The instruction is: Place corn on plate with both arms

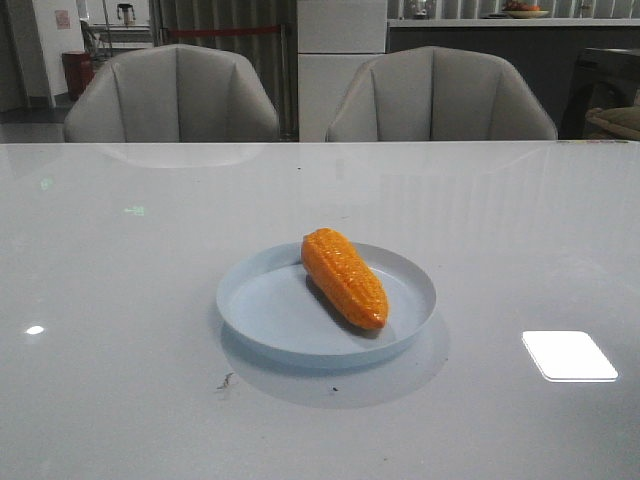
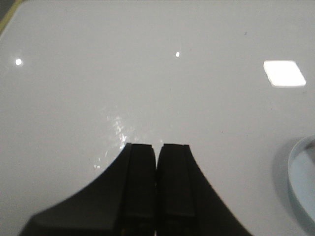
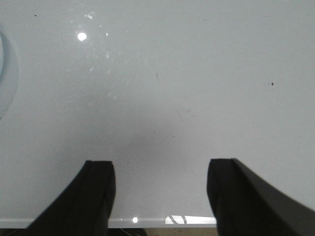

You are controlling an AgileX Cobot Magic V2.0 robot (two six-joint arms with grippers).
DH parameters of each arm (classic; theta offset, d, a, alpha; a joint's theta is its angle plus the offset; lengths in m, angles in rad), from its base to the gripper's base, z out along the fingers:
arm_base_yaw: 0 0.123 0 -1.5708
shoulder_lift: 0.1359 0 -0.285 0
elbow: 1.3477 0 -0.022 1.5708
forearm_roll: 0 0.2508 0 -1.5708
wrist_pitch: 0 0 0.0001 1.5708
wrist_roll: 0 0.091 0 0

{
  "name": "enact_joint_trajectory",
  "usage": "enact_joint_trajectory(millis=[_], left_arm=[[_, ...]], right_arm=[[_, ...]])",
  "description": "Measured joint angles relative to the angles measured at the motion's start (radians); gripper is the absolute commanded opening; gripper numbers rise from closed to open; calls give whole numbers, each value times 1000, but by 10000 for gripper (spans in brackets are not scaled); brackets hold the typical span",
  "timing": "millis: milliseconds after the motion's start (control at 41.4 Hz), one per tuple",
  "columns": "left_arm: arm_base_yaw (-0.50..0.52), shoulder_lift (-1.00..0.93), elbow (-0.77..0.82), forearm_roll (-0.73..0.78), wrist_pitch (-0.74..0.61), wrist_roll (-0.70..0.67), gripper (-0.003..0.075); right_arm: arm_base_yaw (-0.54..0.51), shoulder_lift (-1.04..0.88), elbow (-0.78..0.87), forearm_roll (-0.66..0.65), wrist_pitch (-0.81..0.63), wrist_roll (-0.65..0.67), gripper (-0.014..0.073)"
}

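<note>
The orange corn lies diagonally on the pale-blue plate in the middle of the white table in the front view. No gripper shows in the front view. In the left wrist view my left gripper is shut and empty above bare table, and the plate's rim shows at the frame's edge. In the right wrist view my right gripper is open and empty above the table near its front edge, and a sliver of the plate's rim shows at the frame's edge.
Two grey chairs stand behind the table's far edge. A bright light reflection lies on the table right of the plate. The table's front edge shows between the right fingers.
</note>
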Motion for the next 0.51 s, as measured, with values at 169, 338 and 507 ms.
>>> enact_joint_trajectory(millis=[169, 338, 507], left_arm=[[0, -264, 128, 0, -79, 0, 92], [0, -488, 218, -2, -87, 0, 92], [0, -678, 274, -2, -87, 0, 92]], right_arm=[[0, 0, 0, 1, 0, 0, 507], [0, 0, 0, 1, 0, 0, 507], [0, 0, 0, 1, 0, 0, 507]])
